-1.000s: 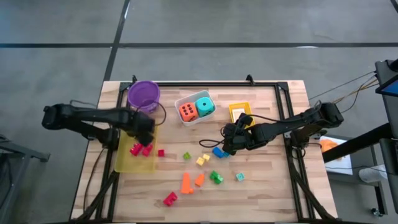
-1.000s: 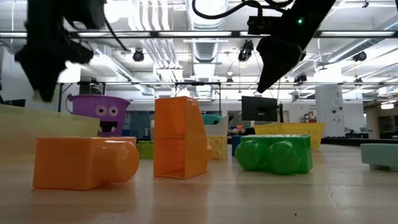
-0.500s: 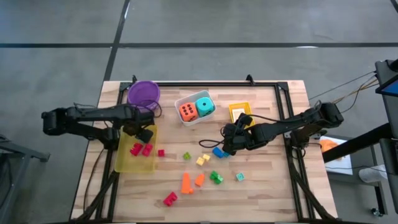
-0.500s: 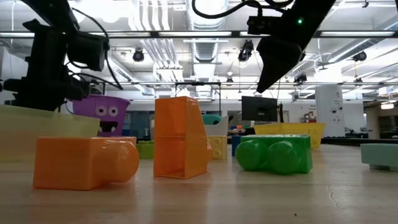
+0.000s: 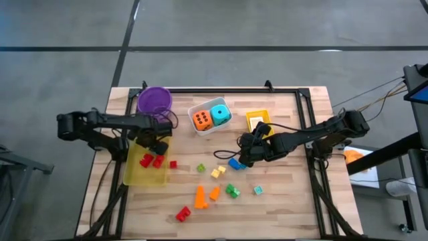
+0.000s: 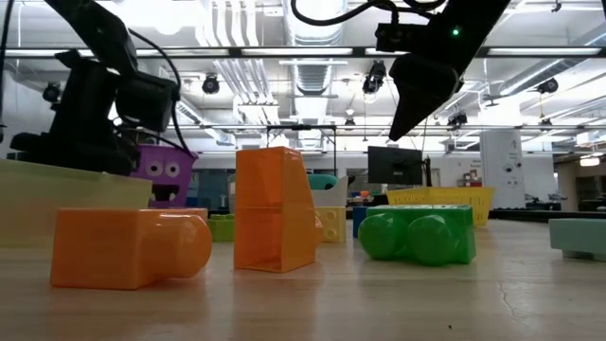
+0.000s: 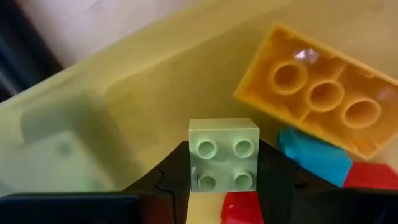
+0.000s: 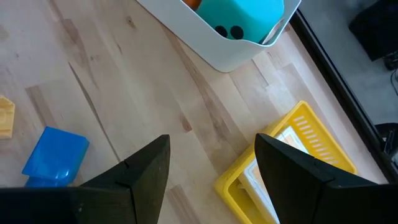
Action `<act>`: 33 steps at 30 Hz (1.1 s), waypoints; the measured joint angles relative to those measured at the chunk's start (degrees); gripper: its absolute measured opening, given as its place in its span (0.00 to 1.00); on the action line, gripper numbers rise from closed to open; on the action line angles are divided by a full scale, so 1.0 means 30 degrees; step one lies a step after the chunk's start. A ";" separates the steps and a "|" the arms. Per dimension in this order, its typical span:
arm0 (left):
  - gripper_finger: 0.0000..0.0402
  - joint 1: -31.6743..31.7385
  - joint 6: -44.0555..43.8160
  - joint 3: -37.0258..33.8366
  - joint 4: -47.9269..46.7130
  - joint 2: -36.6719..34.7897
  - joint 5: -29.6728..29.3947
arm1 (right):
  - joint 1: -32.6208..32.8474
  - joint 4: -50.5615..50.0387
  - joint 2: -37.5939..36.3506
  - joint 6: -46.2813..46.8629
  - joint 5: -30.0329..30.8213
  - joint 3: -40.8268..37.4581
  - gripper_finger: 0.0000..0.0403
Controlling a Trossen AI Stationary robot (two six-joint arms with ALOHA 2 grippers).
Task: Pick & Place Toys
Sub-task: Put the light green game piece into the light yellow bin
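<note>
My left gripper is over the far end of the translucent yellow tray at the table's left, shut on a pale green four-stud block. In the tray lie two red blocks, an orange block turned underside up and a blue one. My right gripper hangs open above the table, just past a blue block. More toys lie loose mid-table: yellow, green, orange and red. My left gripper pinches the pale green block by two opposite side walls between its two fingers. The fingers come from above, pointing steeply down. The block's studded top faces the wrist. Whether its underside touches the tray I cannot tell.
A purple bowl stands just beyond the tray. A white tray with an orange and a teal die sits at the far middle, a yellow basket to its right. A black rail runs along the far edge.
My left gripper has come down from above the tray's far end toward the tray floor, turning a little on the way, with the pale green block still between its fingers.
</note>
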 joint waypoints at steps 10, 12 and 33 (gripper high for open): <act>0.31 0.0022 0.0790 0.0543 0.1392 0.1292 0.0599 | 0.0000 0.0000 0.0000 -0.0006 -0.0015 -0.0007 0.58; 0.31 0.0022 0.0860 0.0543 0.1399 0.1288 0.0614 | 0.0000 -0.0006 0.0000 -0.0008 -0.0015 -0.0015 0.58; 0.72 0.0015 0.1703 0.0507 0.1377 0.1281 0.1649 | -0.0015 0.0424 0.0000 -0.0509 -0.0073 -0.0044 0.58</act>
